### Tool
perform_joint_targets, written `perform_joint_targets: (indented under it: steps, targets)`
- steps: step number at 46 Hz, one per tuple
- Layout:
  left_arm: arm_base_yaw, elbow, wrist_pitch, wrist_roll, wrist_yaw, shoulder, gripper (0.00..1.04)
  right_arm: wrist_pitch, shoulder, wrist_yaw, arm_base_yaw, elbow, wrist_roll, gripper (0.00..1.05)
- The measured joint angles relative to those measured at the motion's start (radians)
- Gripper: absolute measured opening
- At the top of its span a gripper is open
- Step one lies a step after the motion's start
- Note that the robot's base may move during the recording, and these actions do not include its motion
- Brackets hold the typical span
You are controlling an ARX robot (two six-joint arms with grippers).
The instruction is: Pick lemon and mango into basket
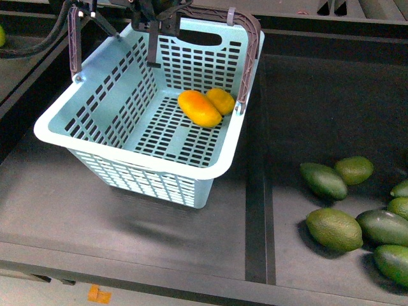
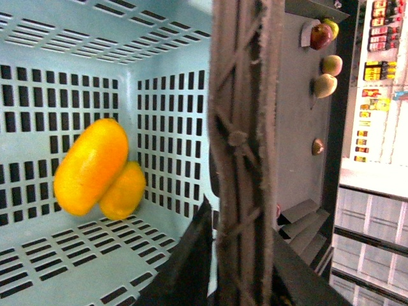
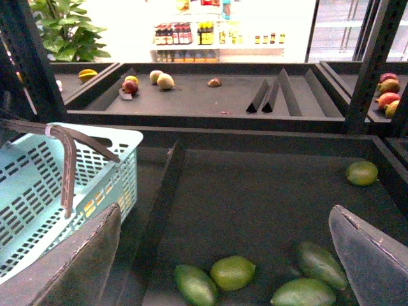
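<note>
The pale aqua basket rests level on the dark shelf. At its far side my left gripper is shut on the basket's brown ribbed handle, with a dark finger on either side of it. Inside, against the far right corner, the long orange mango lies touching the shorter lemon. The left wrist view shows the mango in front of the lemon. My right gripper stands open over the right compartment, beside the basket, and holds nothing.
Several dark green oval fruits lie in the right compartment, beyond a raised divider. In the right wrist view green fruits lie under the open jaws. A far shelf holds apples and other fruit.
</note>
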State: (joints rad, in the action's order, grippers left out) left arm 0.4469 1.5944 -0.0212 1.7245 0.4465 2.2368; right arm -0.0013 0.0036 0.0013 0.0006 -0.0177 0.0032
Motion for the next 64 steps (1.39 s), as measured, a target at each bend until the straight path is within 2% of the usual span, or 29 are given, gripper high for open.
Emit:
perform_joint_targets:
  steps: [2, 7, 12, 20, 29, 30, 32, 35, 36, 39, 41, 45, 50, 64]
  targets:
    - [0.000, -0.009, -0.005, 0.005, 0.002, -0.007, 0.24, 0.000, 0.000, 0.000, 0.000, 0.000, 0.000, 0.96]
    - [-0.003, -0.075, -0.026, 0.033, 0.052, -0.073, 0.49, 0.000, 0.000, 0.000, 0.000, 0.000, 0.000, 0.96]
    - [-0.009, -0.142, -0.155, 0.089, 0.117, -0.195, 0.73, 0.000, 0.000, 0.000, 0.000, 0.000, 0.000, 0.96]
    - [-0.009, -0.180, -0.345, 0.125, 0.134, -0.300, 0.99, 0.000, 0.000, 0.000, 0.000, 0.000, 0.000, 0.96]
    - [-0.008, -0.183, -0.365, 0.129, 0.136, -0.325, 0.98, 0.000, 0.000, 0.000, 0.000, 0.000, 0.000, 0.96]
    - [-0.010, -0.202, -0.322, 0.073, 0.117, -0.328, 0.96, 0.000, 0.000, 0.000, 0.000, 0.000, 0.000, 0.96]
    - [-0.021, -0.301, -0.110, -0.063, 0.037, -0.356, 0.90, 0.000, 0.000, 0.000, 0.000, 0.000, 0.000, 0.96]
    - [-0.043, -0.484, 0.206, -0.389, -0.054, -0.406, 0.79, 0.000, 0.000, 0.000, 0.000, 0.000, 0.000, 0.96]
    - [-0.051, -0.548, 0.311, -0.534, -0.076, -0.423, 0.75, 0.000, 0.000, 0.000, 0.000, 0.000, 0.000, 0.96]
    - [-0.098, -0.794, 0.770, -1.034, -0.123, -0.504, 0.59, 0.000, 0.000, 0.001, 0.000, 0.000, 0.000, 0.96]
    - [-0.132, -0.896, 0.942, -1.295, -0.139, -0.574, 0.49, 0.000, 0.000, 0.000, 0.000, 0.000, 0.000, 0.96]
    - [-0.179, -1.020, 1.032, -1.550, -0.173, -0.686, 0.30, 0.000, 0.000, 0.000, 0.000, 0.000, 0.000, 0.96]
    - [-0.224, -1.184, 1.046, -1.670, -0.237, -0.783, 0.04, 0.000, 0.000, 0.001, 0.000, 0.000, 0.000, 0.96]
    - [-0.316, -1.393, 1.019, -1.706, -0.320, -1.029, 0.03, 0.000, 0.000, 0.001, 0.000, 0.000, 0.000, 0.96]
